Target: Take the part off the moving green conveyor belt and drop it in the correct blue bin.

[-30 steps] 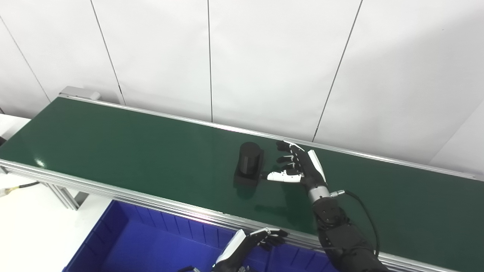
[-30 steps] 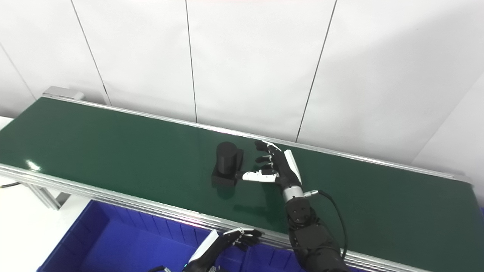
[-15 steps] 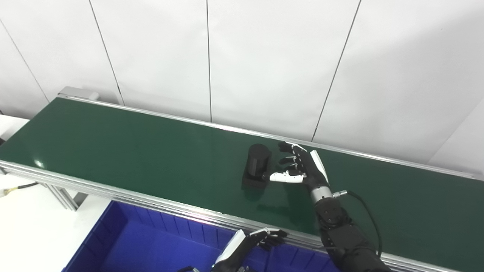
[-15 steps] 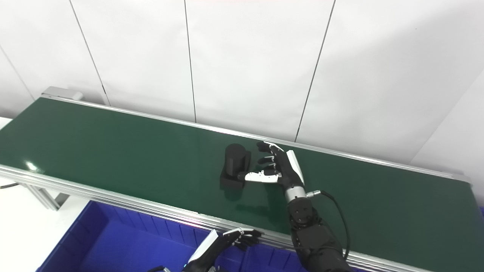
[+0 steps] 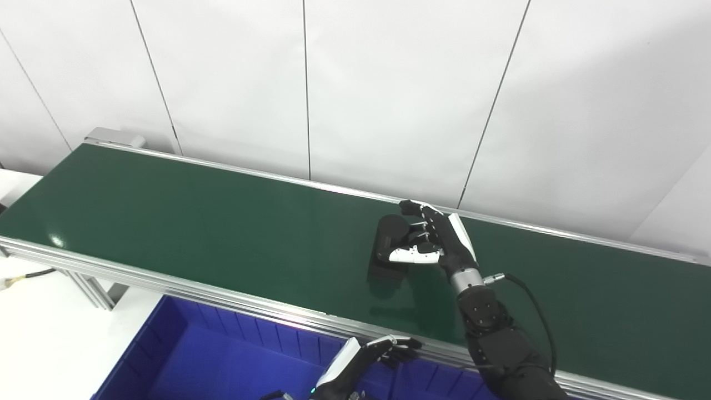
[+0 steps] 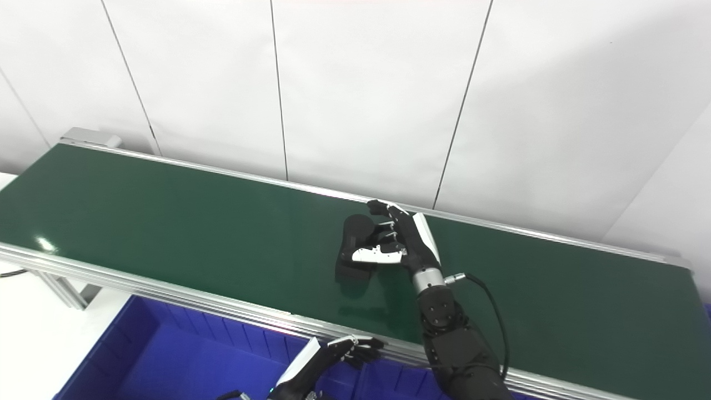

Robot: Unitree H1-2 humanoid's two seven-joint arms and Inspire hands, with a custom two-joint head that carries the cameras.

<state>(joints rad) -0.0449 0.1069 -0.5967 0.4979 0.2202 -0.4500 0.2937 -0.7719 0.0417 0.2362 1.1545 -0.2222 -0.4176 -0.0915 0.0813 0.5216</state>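
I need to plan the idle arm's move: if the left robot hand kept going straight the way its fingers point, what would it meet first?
The left robot hand points up and right over the blue bin; it would probably first meet the conveyor's near rail, though depth is uncertain.

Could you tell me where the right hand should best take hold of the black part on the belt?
Grip the upright round barrel of the black part, not its low base. Come from its right side, as the right hand does, thumb in front and fingers behind: the barrel stands clear of the conveyor belt and fits a wrap.
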